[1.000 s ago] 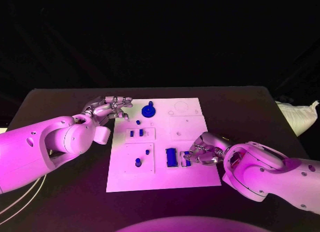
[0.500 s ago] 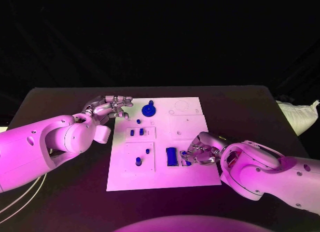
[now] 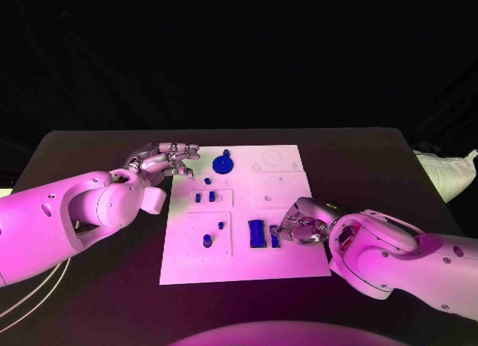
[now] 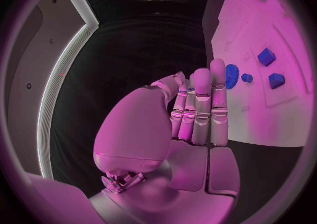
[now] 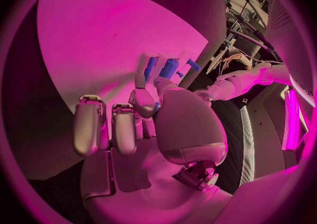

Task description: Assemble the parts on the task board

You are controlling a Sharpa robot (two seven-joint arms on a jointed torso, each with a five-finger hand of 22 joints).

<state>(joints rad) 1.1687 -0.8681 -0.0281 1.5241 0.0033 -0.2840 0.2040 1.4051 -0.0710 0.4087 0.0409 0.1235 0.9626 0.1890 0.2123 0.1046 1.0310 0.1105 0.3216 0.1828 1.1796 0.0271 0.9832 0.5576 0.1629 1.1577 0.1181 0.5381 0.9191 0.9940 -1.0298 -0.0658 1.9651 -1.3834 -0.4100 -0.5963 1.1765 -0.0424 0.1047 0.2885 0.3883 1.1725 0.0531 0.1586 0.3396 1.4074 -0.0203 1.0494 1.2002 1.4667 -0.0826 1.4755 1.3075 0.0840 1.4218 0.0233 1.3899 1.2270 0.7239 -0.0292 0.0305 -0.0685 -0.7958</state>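
Board (image 3: pixel 280 209), white, flat, with small blue parts (image 3: pixel 257 233).

Task board (image 3: pixel 290 263) mid-table, left hand (image 3: pixel 166 160) at its far-left corner, right hand (image 3: pixel 303 223) on its near-right.

Black table (image 3: pixel 363 155), apparently dark room

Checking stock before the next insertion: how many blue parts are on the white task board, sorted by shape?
Blue plastic gear wheel: 1
Small blue square blocks: 2
Small blue pegs: 3
Long blue bars: 2, one at the right robot hand
Total: 8
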